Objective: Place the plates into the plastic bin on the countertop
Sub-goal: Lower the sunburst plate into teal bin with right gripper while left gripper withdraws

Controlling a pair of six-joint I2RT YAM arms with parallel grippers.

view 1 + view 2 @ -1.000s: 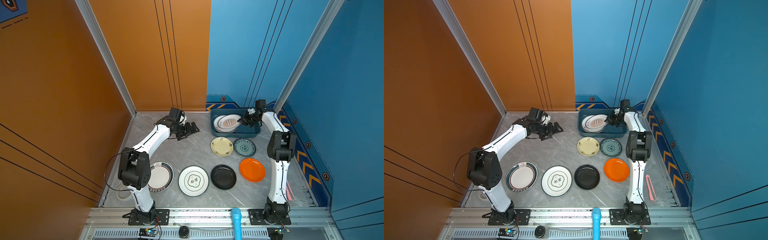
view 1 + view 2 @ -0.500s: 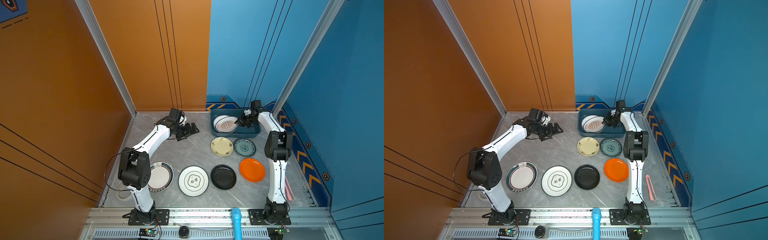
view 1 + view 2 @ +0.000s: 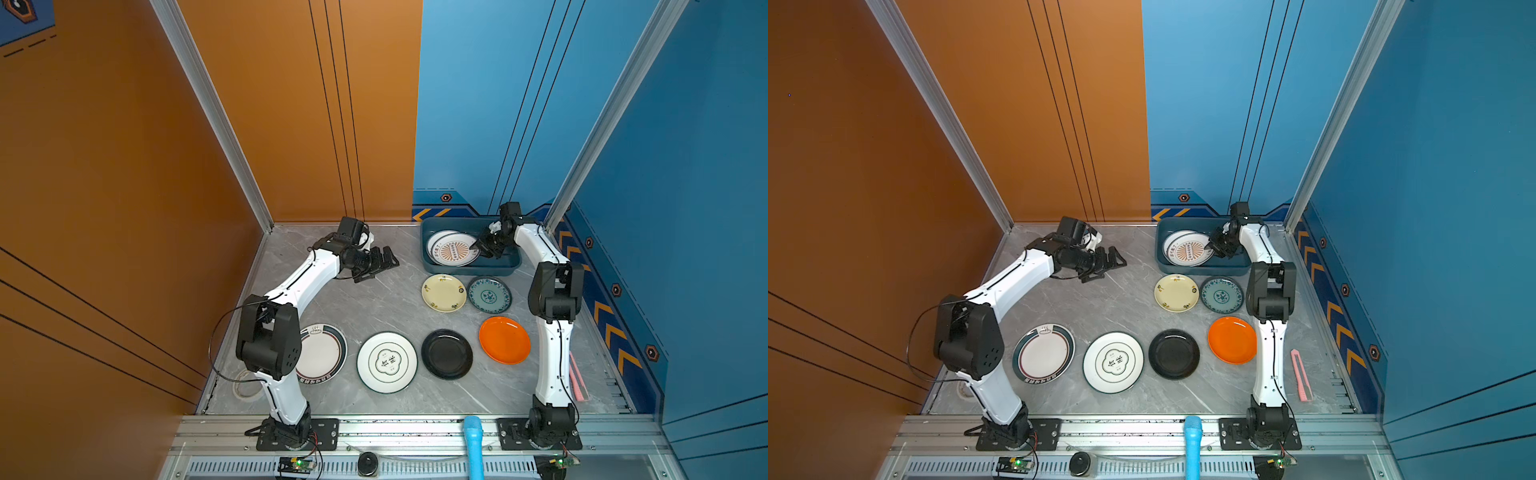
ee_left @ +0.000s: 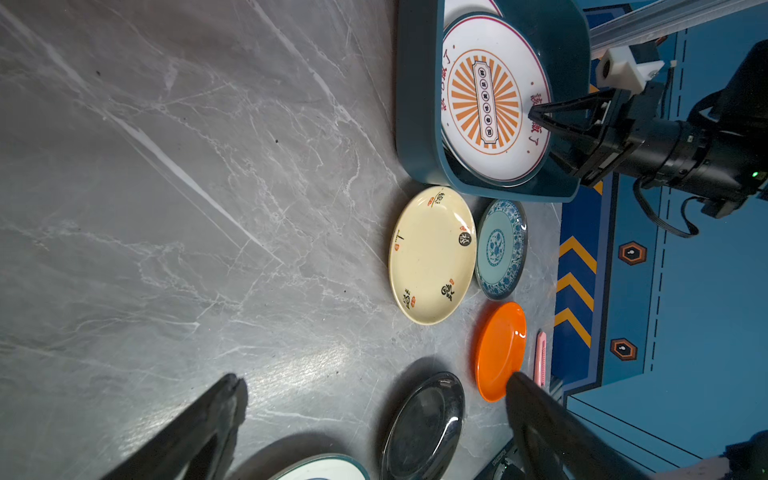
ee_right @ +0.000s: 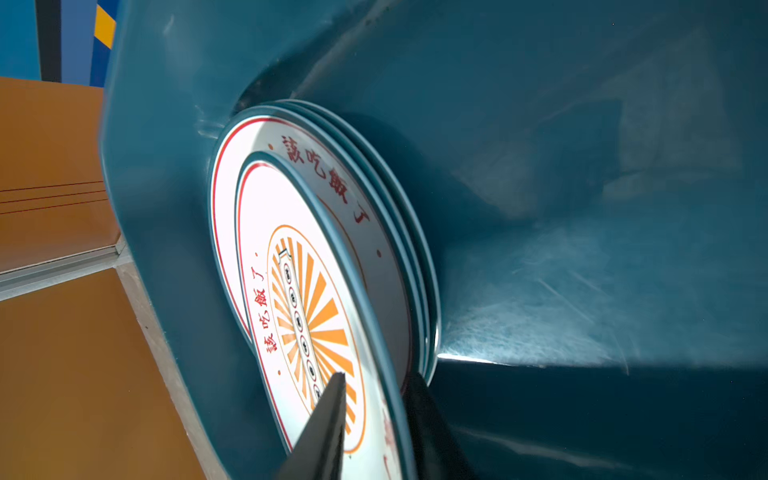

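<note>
The dark teal plastic bin (image 3: pixel 469 270) (image 3: pixel 1200 271) stands at the countertop's back right. A white plate with an orange sunburst (image 3: pixel 453 251) (image 4: pixel 482 99) (image 5: pixel 291 270) lies in it on top of other plates. My right gripper (image 3: pixel 478 246) (image 5: pixel 376 378) reaches into the bin, jaws slightly parted astride that plate's rim, open. Six plates lie on the countertop (image 3: pixel 374 299): cream (image 3: pixel 444 292), teal-patterned (image 3: pixel 489 294), orange (image 3: pixel 504 340), black (image 3: pixel 446 354), dark-emblem white (image 3: pixel 386 361), dark-rimmed white (image 3: pixel 322 353). My left gripper (image 3: pixel 388 259) (image 4: pixel 374 380) hovers wide open and empty, left of the bin.
A tape roll (image 3: pixel 247 384) lies by the left arm's base. A pink utility knife (image 3: pixel 1301 376) lies along the right edge. Orange and blue walls close in the back and sides. An aluminium rail with a blue handle (image 3: pixel 473 440) runs along the front.
My right gripper has carried the sunburst plate a little left and down onto the stack in the bin, and its jaws have parted. The left arm has hardly moved.
</note>
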